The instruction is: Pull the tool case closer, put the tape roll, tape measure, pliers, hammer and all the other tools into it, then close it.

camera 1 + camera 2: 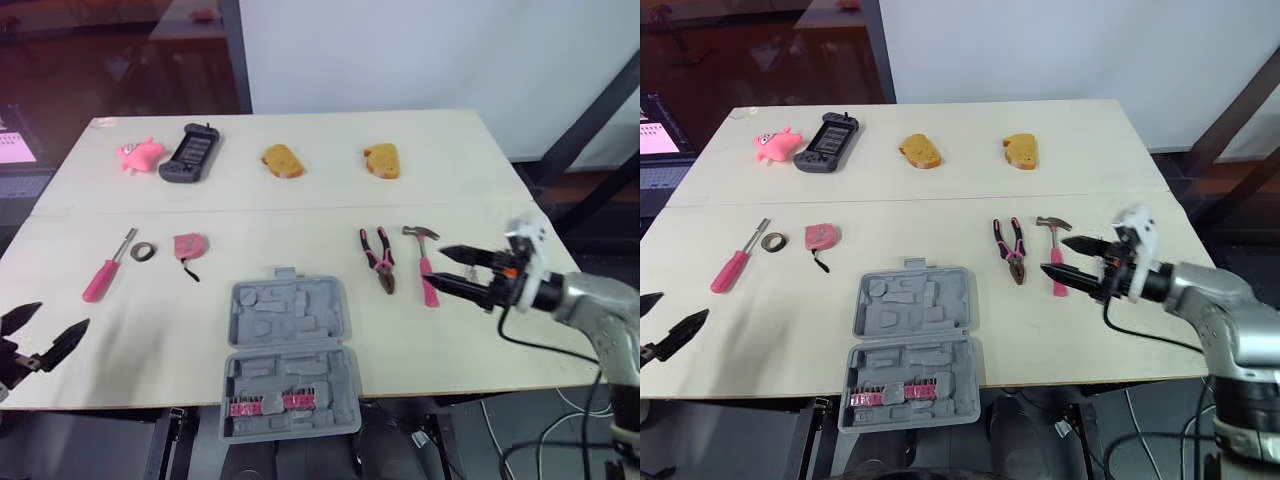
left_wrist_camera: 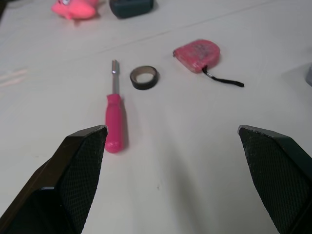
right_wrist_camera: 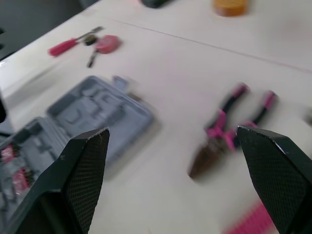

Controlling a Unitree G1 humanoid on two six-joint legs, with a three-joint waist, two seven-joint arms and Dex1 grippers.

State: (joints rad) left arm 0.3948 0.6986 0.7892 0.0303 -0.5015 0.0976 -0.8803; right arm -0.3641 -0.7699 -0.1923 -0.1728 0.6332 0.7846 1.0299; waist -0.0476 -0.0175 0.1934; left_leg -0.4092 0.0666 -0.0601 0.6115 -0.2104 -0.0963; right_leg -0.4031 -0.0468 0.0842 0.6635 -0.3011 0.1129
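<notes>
The grey tool case (image 1: 288, 352) lies open at the table's near edge, with pink bits in its near half. Left of it lie a pink-handled screwdriver (image 1: 105, 268), a dark tape roll (image 1: 143, 251) and a pink tape measure (image 1: 188, 246). Right of the case lie pink-handled pliers (image 1: 378, 258) and a hammer (image 1: 424, 262). My right gripper (image 1: 452, 269) is open, just right of the hammer's handle and holding nothing. My left gripper (image 1: 42, 333) is open at the table's near left edge, short of the screwdriver (image 2: 115, 112).
At the far side of the table lie a pink plush toy (image 1: 139, 154), a dark handheld device (image 1: 190, 152) and two yellow sponge-like pieces (image 1: 282, 160) (image 1: 382, 159). A seam runs across the tabletop (image 1: 300, 208). Dark metal frame bars stand to the right (image 1: 590, 130).
</notes>
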